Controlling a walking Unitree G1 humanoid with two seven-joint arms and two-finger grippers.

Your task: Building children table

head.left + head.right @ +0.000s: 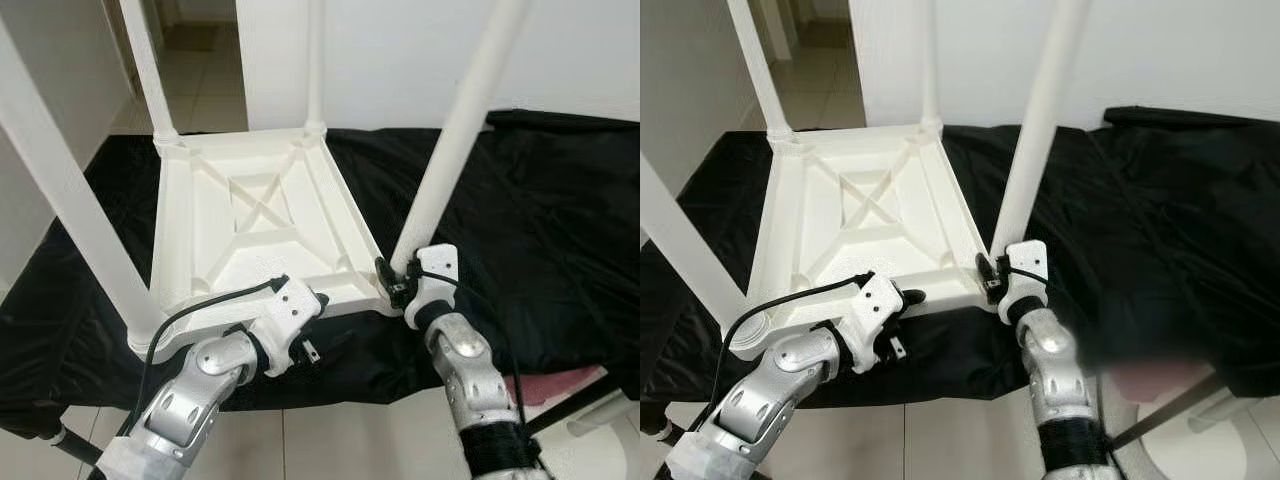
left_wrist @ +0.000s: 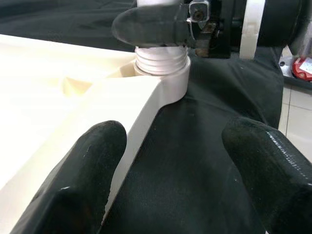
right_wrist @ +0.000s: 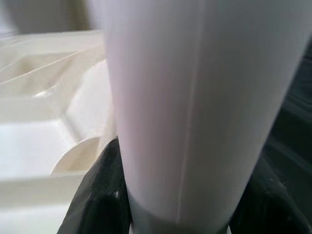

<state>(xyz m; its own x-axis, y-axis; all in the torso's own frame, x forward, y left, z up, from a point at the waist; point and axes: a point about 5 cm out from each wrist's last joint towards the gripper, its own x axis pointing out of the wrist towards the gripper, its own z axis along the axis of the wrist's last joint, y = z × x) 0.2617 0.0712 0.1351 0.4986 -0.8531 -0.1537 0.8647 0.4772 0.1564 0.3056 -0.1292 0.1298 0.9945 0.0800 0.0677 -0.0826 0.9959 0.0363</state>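
Left eye view: white tabletop (image 1: 255, 225) upside down on black cloth (image 1: 540, 210), legs up. Right claw (image 1: 398, 282) clenched around near-right leg (image 1: 455, 140) at its base. Left claw (image 2: 170, 170) released, fingers straddling tabletop's near edge.

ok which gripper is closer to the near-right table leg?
Right. The right gripper is clamped around the base of the near-right leg. The left gripper sits open at the tabletop's near edge, apart from that leg.
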